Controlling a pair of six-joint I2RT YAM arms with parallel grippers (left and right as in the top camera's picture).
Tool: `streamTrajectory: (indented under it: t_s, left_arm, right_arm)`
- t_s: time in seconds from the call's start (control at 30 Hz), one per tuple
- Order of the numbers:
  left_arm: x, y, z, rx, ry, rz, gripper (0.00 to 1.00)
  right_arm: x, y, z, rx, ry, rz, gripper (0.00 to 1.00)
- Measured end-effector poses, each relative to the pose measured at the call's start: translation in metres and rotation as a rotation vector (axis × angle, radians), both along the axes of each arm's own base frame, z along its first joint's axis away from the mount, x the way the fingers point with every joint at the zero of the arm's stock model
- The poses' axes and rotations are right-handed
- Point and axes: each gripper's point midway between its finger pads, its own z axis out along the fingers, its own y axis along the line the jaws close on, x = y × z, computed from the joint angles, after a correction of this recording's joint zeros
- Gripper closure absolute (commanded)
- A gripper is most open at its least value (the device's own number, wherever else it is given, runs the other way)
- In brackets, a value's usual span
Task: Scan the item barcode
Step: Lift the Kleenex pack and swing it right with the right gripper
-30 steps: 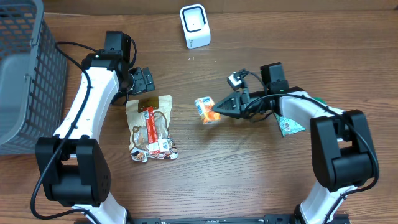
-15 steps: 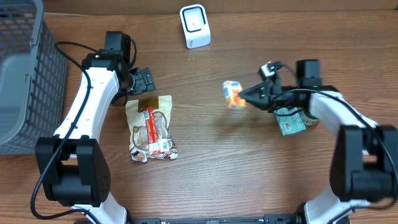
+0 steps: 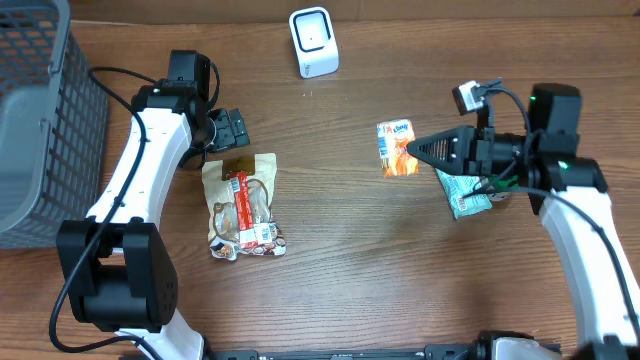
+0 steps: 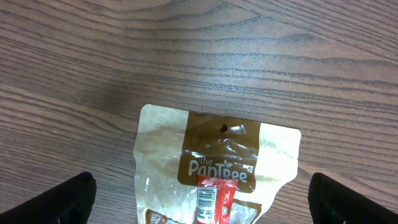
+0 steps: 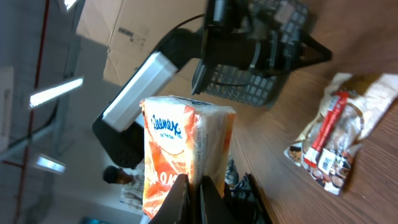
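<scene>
A small orange-and-white Kleenex tissue pack [image 3: 397,147] hangs above the table right of centre, pinched at one edge by my right gripper [image 3: 416,151], which is shut on it. In the right wrist view the pack [image 5: 183,143] stands upright between the closed fingers of that gripper [image 5: 193,185]. A barcode shows on the pack's left edge in the overhead view. The white barcode scanner [image 3: 314,42] stands at the back centre, well away from the pack. My left gripper [image 3: 228,128] is open above the top of a PanTree snack bag [image 4: 217,168], its fingers [image 4: 68,199] wide apart with nothing held.
A grey mesh basket [image 3: 40,120] fills the far left. The snack bag [image 3: 242,205], with a red stick on it, lies left of centre. A green-and-white packet [image 3: 465,198] lies under the right arm.
My right gripper has carried the tissue pack to the right, from the table's centre, turning it more upright. The left arm has stayed still.
</scene>
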Motion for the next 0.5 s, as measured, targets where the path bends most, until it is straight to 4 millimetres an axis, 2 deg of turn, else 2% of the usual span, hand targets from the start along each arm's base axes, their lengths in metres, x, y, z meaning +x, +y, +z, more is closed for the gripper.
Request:
streamTrajectory:
  t_s: [0.2,0.5]
  left_arm:
    - [0.000,0.000,0.000,0.000,0.000,0.000,0.00]
    - [0.000,0.000,0.000,0.000,0.000,0.000,0.00]
  right_arm:
    - [-0.024,0.002,0.028,-0.004,-0.071,0.000,0.96]
    - [-0.042,0.009,0.040,-0.003,-0.067,0.025,0.96]
